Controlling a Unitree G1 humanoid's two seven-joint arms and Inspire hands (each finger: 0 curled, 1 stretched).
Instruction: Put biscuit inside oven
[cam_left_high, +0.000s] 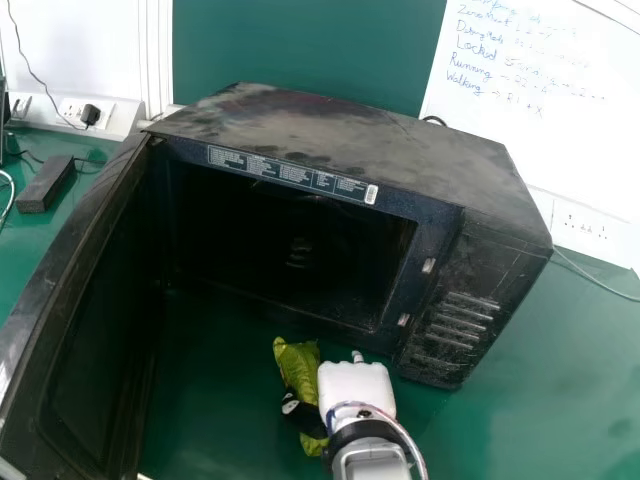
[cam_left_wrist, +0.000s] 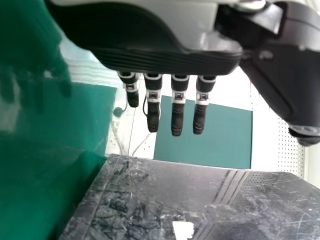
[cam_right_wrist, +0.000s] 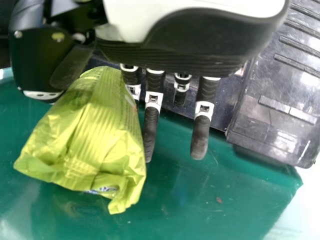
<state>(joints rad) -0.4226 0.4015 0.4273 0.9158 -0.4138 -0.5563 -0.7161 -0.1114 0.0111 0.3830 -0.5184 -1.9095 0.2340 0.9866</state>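
White-shelled right hand (cam_left_high: 357, 386), black ribbed fingers (cam_right_wrist: 199, 139), screws (cam_right_wrist: 18, 34), looping cable (cam_left_high: 406, 434), seemingly grey forearm (cam_left_high: 371, 462)

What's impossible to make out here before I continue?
- Head view: details deep inside the oven, lost in shadow.
- Head view: near end of the door, cut off by picture edges.
- Head view: right hand's palm, behind its back.
- Right wrist view: part of the packet, behind that hand.
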